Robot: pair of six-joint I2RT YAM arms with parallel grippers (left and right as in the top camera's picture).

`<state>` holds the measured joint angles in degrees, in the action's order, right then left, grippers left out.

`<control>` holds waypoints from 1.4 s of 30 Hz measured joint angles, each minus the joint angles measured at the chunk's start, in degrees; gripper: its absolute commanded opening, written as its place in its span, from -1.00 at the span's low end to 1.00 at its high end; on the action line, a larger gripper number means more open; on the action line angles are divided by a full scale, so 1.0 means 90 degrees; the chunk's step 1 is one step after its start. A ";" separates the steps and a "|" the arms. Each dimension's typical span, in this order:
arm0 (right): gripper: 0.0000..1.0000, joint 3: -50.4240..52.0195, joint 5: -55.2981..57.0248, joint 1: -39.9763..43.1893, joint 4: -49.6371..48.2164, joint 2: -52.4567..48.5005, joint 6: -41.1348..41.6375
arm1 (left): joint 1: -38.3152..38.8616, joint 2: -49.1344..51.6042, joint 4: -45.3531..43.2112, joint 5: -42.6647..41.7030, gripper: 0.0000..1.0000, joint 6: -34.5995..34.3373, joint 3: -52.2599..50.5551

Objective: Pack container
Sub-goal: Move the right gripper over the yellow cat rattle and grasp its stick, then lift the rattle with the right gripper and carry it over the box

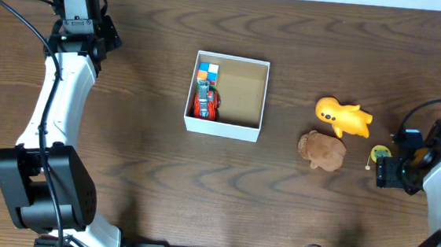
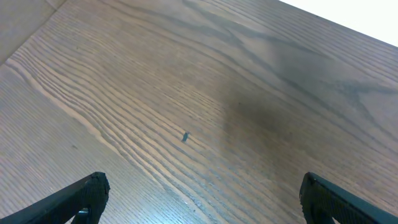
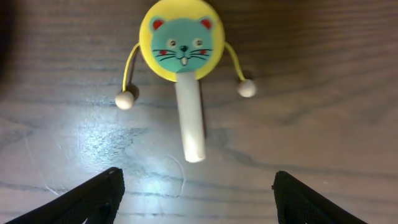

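Container — well apart from right gripper

Dark wood-grain table, possibly laminate.

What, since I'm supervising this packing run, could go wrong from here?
The rattle has a thin handle lying flat ahead of the open right fingers; it may slip from a pinch.
Its two beads trail on loose strings and could snag on the box rim.
The duck and plush lie between rattle and box; a low carry might knock them.
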<state>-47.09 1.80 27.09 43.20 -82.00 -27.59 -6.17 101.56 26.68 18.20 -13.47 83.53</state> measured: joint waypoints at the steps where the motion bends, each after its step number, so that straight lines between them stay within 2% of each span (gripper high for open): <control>1: 0.58 0.0000 -0.0015 0.0007 -0.0058 -0.0102 -0.0058 | 0.0000 0.0000 0.0000 0.0000 0.96 0.0000 0.0000; 3: 0.55 -0.0002 -0.0036 0.0012 -0.0160 -0.0248 -0.0143 | 0.0000 0.0000 0.0000 0.0000 0.96 0.0000 0.0000; 7: 0.31 -0.0005 -0.0068 0.0012 -0.0469 -0.0554 -0.0270 | 0.0000 0.0000 0.0000 0.0000 0.96 0.0000 0.0000; 15: 0.18 -0.0007 -0.0204 0.0012 -0.0818 -0.1095 -0.0318 | 0.0000 0.0000 0.0000 0.0000 0.96 0.0000 0.0000; 24: -0.14 -0.0007 -0.0328 0.0012 -0.0971 -0.1290 -0.0321 | 0.0000 0.0000 0.0000 0.0000 0.96 0.0000 0.0000; 38: -0.92 -0.0007 -0.0452 0.0012 -0.0962 -0.1290 -0.0262 | 0.0000 0.0000 0.0000 0.0000 0.96 0.0000 0.0000; 40: -0.99 -0.0029 -0.0517 0.0010 -0.0908 -0.1290 -0.0187 | 0.0000 0.0000 0.0000 0.0000 0.96 0.0000 0.0000; 42: -0.97 -0.0146 -0.0544 -0.0017 -0.0743 -0.1297 -0.0061 | 0.0000 0.0000 0.0000 0.0000 0.96 0.0000 0.0000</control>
<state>-48.40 -3.09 26.94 36.51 -93.67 -28.14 -6.17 101.56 26.68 18.20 -13.47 83.53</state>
